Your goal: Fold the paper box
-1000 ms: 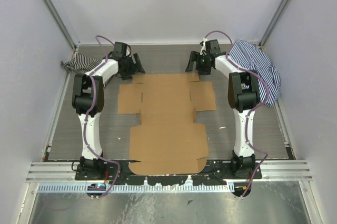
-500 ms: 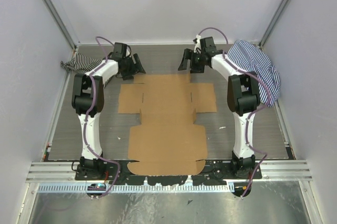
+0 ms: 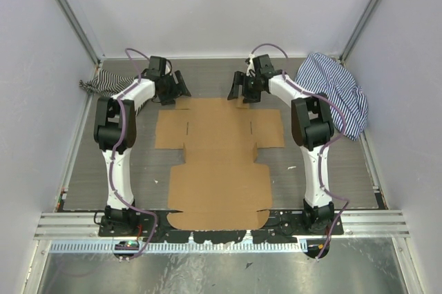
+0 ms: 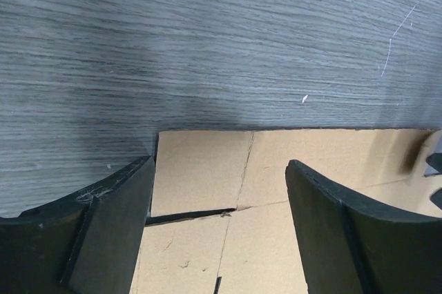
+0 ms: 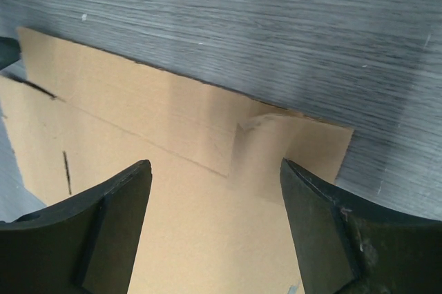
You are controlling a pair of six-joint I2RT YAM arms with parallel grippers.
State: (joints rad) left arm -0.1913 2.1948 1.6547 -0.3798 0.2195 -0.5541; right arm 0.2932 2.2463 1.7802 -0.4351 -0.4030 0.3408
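paper box (image 3: 219,163) flat on bench (image 3: 141,170), only small right corner tab at 12 o'clock edge folded in | left tool (image 3: 174,92), right tool (image 3: 240,91) both open over its 12 o'clock edge | other folds left

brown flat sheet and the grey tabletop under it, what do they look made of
Flat brown die-cut sheet: apparently corrugated cardboard, matte, judging by its slits, creased fold lines and raw cut edges. Grey tabletop: probably wood-grain laminate, with fine parallel streaks and a dull sheen; real wood is possible.

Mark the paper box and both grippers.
paper box (image 3: 219,163), top external view, middle of the flat sheet.
left gripper (image 4: 219,167), left wrist view, midway between its fingertips.
right gripper (image 5: 214,165), right wrist view, midway between its fingertips.
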